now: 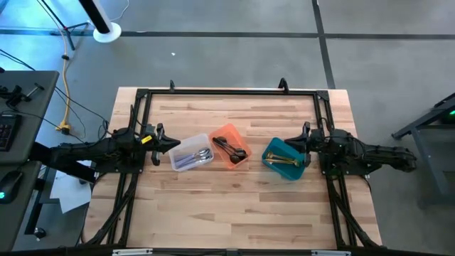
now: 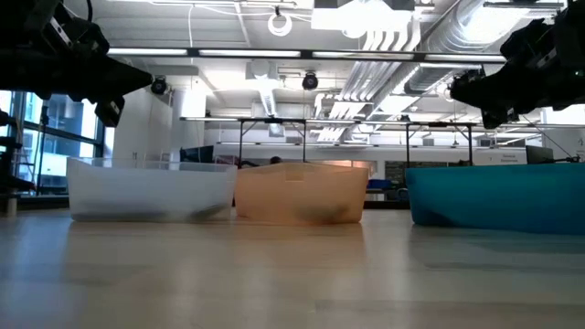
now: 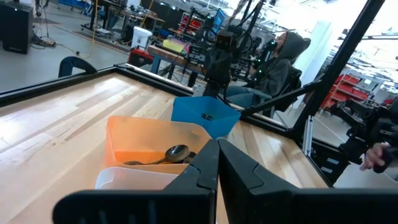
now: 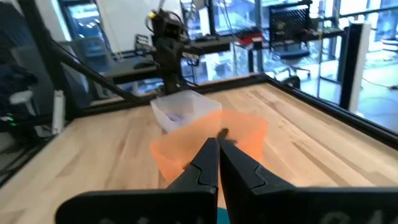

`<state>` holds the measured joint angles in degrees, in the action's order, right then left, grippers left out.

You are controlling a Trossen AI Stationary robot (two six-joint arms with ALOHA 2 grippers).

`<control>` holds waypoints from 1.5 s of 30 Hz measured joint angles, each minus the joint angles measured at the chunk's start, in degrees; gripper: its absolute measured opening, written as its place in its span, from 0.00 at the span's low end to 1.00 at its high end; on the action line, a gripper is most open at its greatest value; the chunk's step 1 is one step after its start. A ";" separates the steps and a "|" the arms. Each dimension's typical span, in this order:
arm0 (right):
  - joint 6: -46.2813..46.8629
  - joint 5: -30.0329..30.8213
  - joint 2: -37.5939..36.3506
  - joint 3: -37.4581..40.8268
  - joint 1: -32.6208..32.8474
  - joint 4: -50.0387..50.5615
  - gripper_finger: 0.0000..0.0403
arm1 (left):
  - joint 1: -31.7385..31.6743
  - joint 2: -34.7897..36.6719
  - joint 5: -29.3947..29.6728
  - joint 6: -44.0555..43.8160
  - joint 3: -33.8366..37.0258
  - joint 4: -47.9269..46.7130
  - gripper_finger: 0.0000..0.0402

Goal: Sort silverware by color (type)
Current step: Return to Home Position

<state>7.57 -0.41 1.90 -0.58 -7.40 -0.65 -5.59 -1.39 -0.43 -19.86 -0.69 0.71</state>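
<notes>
Three bins stand in a row at mid-table. The clear bin (image 1: 190, 154) holds silver silverware (image 1: 201, 156), the orange bin (image 1: 229, 146) holds black silverware (image 1: 231, 148), and the teal bin (image 1: 285, 159) holds gold silverware (image 1: 286, 162). My left gripper (image 1: 175, 143) hangs shut just left of the clear bin, above the table, touching nothing. My right gripper (image 1: 286, 141) hangs shut over the teal bin's far right corner, also holding nothing. In the left wrist view a dark spoon (image 3: 169, 154) lies in the orange bin (image 3: 149, 140).
A black metal frame (image 1: 227, 92) runs along the table's far edge and down both sides. Bare wood lies in front of and behind the bins. A person in a hooded top (image 3: 283, 62) sits beyond the table's right side.
</notes>
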 joint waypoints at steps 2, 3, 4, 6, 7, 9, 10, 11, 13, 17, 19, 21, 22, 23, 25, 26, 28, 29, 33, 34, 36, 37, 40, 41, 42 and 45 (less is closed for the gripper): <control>-0.13 0.84 1.27 0.00 -0.04 -0.11 0.00 | -0.01 0.00 0.00 -0.02 0.00 0.00 0.00; -0.28 0.75 1.87 0.00 -0.06 -0.08 0.00 | -0.01 0.00 0.00 -0.02 0.00 0.00 0.00; -0.32 0.50 2.56 0.00 -0.04 -0.07 0.00 | -0.01 0.00 0.00 0.00 0.00 0.00 0.00; 0.33 0.34 3.94 0.00 -0.04 -0.02 0.00 | -0.01 0.00 0.00 -0.02 0.00 0.00 0.00; 0.32 0.32 4.44 0.00 -0.04 0.00 0.00 | -0.01 0.00 0.00 0.00 0.00 0.00 0.00; -0.16 0.32 5.16 0.00 -0.04 0.00 0.00 | 0.01 0.00 0.00 -0.02 0.00 0.00 0.00; -0.17 0.32 5.38 0.00 -0.04 0.03 0.00 | -0.01 0.00 0.00 -0.02 0.00 0.00 0.00; -0.18 0.32 5.60 -0.02 -0.04 0.04 0.00 | -0.01 0.00 0.00 0.00 0.00 0.00 0.00; 0.06 0.29 5.66 -0.02 -0.04 0.05 0.00 | -0.01 0.00 0.00 -0.02 0.00 0.00 0.00; -0.20 0.25 5.61 -0.02 -0.04 0.11 0.00 | -0.01 0.00 0.00 -0.02 0.00 0.00 0.00; -0.08 0.23 5.61 -0.02 -0.04 0.13 0.00 | -0.01 0.00 0.00 0.00 0.00 0.00 0.00; -0.11 0.21 5.61 -0.04 -0.04 0.16 0.00 | 0.01 0.00 0.00 -0.02 0.00 0.00 0.00; -0.11 0.21 5.61 -0.04 -0.04 0.16 0.00 | -0.01 0.00 0.00 -0.02 0.00 0.00 0.00; -0.11 0.21 5.61 -0.04 -0.04 0.17 0.00 | 0.01 0.00 0.00 0.00 0.00 0.00 0.00; -0.11 0.21 5.61 -0.04 -0.04 0.18 0.00 | 0.00 0.00 0.00 -0.02 0.00 0.00 0.00; -0.11 0.21 5.61 -0.04 -0.04 0.18 0.00 | 0.01 0.00 0.00 -0.01 0.00 0.00 0.00; -0.11 0.21 5.61 -0.04 -0.04 0.18 0.00 | 0.00 0.00 0.00 -0.02 0.00 0.00 0.00; -0.11 0.21 5.61 -0.04 -0.04 0.18 0.00 | 0.01 0.00 0.00 -0.02 0.00 0.00 0.00; -0.11 0.21 5.61 -0.04 -0.04 0.18 0.00 | 0.01 0.00 0.00 0.00 0.00 0.00 0.00; -0.11 0.21 5.61 -0.04 -0.04 0.18 0.00 | 0.01 0.00 0.00 0.00 0.00 0.00 0.00; -0.11 0.21 5.61 -0.04 -0.04 0.19 0.00 | 0.24 0.23 0.06 -0.02 0.00 -0.05 0.00; -0.11 0.21 5.61 -0.04 -0.04 0.18 0.00 | 0.50 0.61 0.04 -0.01 0.00 -0.09 0.00; -0.11 0.21 5.61 -0.04 -0.04 0.18 0.00 | 1.22 1.18 0.04 0.36 -0.09 0.08 0.00; -0.11 0.21 5.61 -0.04 -0.04 0.18 0.00 | 1.62 1.18 0.07 2.70 -0.09 -0.08 0.00; -0.11 0.21 5.61 -0.04 -0.04 0.18 0.00 | 2.14 1.18 0.02 5.96 -0.09 -0.07 0.00; -0.11 0.21 5.61 -0.04 -0.04 0.19 0.00 | 4.47 1.18 0.14 14.38 -0.09 -0.04 0.00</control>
<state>7.46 -0.21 7.51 -0.62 -7.44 -0.46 -1.13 -0.21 -0.29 -5.48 -0.78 0.67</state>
